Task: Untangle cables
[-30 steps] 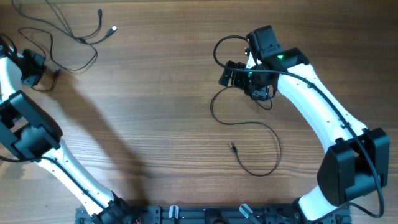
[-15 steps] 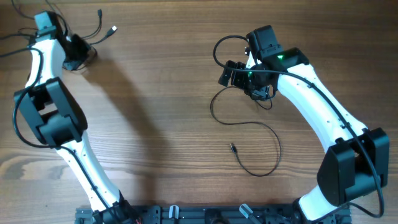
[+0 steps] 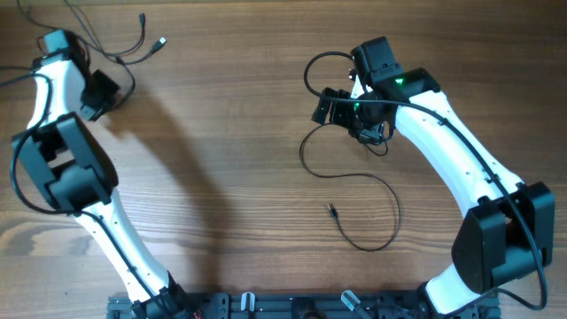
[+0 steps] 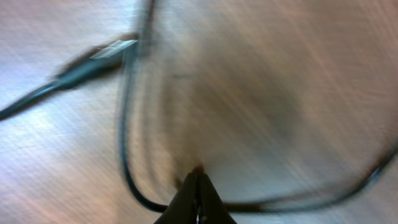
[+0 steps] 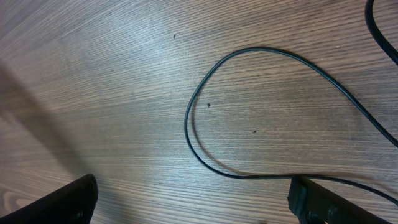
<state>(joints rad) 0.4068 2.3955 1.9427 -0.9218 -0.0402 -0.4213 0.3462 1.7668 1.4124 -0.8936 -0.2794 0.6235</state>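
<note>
Now, it looks like you are pulling the cables [image 3: 133,53] apart.
Your left gripper [image 4: 198,186] has its fingers pressed together by the ones at the far left; it is too blurry to say if one is caught. Your right gripper [image 5: 193,193] is spread wide over the middle cord [image 5: 186,127]. Next, close it gently.

Bright even light, soft shadows, left wrist view motion-blurred

Overhead looks down, wrists close to table [image 3: 248,159]
</note>
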